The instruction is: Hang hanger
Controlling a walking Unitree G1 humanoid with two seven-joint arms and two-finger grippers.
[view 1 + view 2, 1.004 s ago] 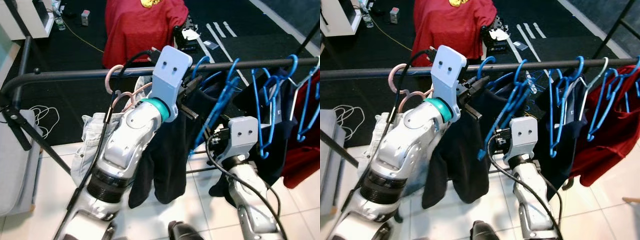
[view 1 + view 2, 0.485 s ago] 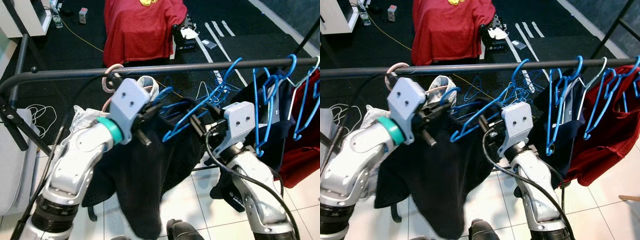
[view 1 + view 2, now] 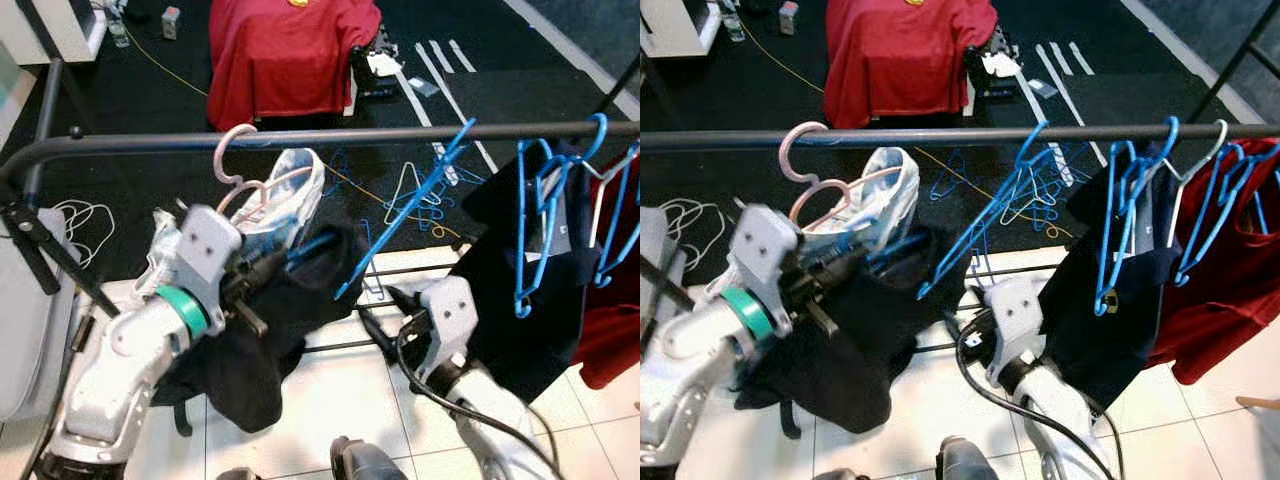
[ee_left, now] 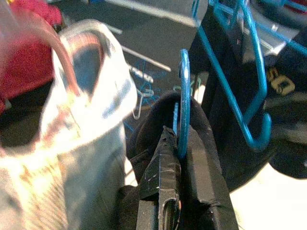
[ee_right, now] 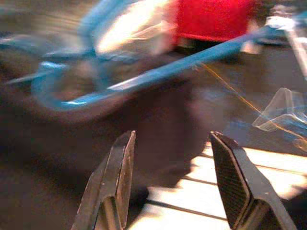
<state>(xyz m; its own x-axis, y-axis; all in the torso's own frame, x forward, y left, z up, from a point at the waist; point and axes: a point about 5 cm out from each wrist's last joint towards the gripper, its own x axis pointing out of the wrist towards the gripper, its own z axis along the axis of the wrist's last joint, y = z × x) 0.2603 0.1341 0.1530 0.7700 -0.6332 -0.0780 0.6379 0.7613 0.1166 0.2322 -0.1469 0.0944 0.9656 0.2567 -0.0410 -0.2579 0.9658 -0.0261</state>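
Left eye view shows a black rail (image 3: pixel 300 138) running across the scene, and everything else sits relative to it. Below the rail's left half, the left gripper (image 3: pixel 262 272) is closed on the low end of a blue hanger (image 3: pixel 405 222) that carries a black garment (image 3: pixel 270 330). The hanger is off the rail, its end in the garment's opening; a separate, empty blue hanger slants up to the rail near the middle. In the left wrist view the black fingers (image 4: pixel 160 179) pinch the blue hanger's thin bar against the dark cloth.

The right gripper (image 3: pixel 385 310) hangs below the rail's middle, lower than the hanger and apart from it. The right wrist view shows its two fingers (image 5: pixel 115 179) spread wide with nothing between them, the blurred blue hanger and black garment lying beyond.

On the rail's left part hangs a pink hanger (image 3: pixel 235 165) with a pale blue-white garment (image 3: pixel 285 200) just under it. Toward the rail's right end hang several more blue hangers (image 3: pixel 535 220), a dark garment (image 3: pixel 510 280) and a red garment (image 3: pixel 615 320). Behind the rail, on the dark floor, a red shirt (image 3: pixel 285 55) is draped over something.
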